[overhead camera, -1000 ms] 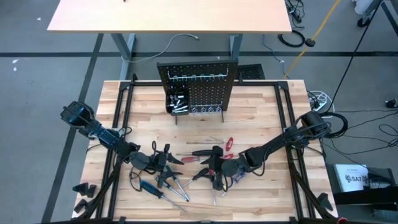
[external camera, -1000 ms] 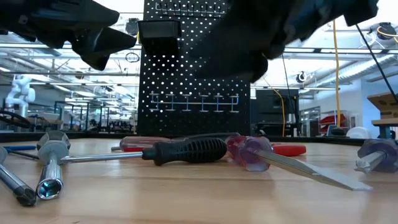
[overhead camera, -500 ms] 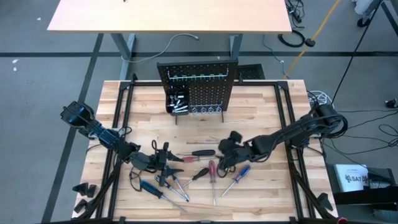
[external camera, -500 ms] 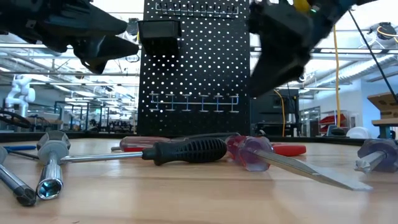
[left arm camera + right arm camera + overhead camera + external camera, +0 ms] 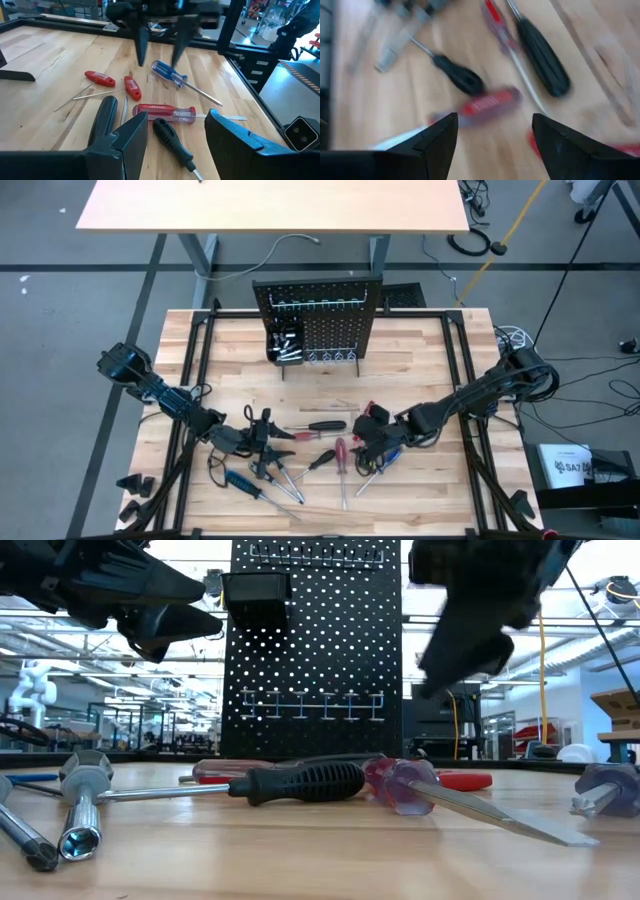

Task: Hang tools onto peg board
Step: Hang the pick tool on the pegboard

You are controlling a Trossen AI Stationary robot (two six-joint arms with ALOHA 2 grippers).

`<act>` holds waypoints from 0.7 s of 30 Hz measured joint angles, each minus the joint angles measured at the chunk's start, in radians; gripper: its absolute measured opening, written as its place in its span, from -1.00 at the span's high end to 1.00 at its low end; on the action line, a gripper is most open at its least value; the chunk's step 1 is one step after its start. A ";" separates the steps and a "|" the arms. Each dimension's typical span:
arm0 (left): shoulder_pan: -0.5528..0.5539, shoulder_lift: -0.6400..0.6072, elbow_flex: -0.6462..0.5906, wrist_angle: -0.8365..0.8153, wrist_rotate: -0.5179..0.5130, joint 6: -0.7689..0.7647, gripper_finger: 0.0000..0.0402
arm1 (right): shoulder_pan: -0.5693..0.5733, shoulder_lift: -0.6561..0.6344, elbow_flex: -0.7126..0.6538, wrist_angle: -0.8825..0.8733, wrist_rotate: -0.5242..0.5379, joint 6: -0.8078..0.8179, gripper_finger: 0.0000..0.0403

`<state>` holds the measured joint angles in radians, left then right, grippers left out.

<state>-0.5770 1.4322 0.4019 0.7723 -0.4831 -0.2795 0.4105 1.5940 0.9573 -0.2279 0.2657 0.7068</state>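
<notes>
Right now the right gripper [image 5: 368,442] hangs low over the scatter of tools on the bench [image 5: 420,370], its jaws parted and empty. In the right wrist view a red screwdriver [image 5: 485,106] lies just ahead of the gap between the jaws, its long axis crosswise to the line of approach; a black screwdriver [image 5: 456,75] and a second black-handled one [image 5: 542,56] lie a little farther on. Judging by this, the red one is the nearest candidate, and the jaws would need to straddle its handle across that axis.

The right arm reaches in from the bench's right edge, stretched low and angled toward the middle. The left gripper [image 5: 262,442] waits over the left of the pile, jaws open and holding nothing. The peg board [image 5: 318,320] stands upright at the far edge, well apart from both.
</notes>
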 joint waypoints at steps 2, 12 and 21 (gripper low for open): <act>0.000 0.000 0.000 0.000 0.000 0.000 0.01 | 0.022 0.018 0.000 0.089 0.073 0.015 -0.23; 0.001 0.000 0.000 0.000 0.000 0.004 0.01 | 0.026 0.139 0.000 0.550 0.146 -0.201 -0.23; 0.001 -0.009 0.000 -0.155 0.023 -0.088 0.01 | -0.033 0.244 0.000 0.722 -0.006 -0.195 -0.23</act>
<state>-0.5762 1.4232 0.4017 0.6175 -0.4598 -0.3672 0.3772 1.8376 0.9577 0.4942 0.2596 0.5117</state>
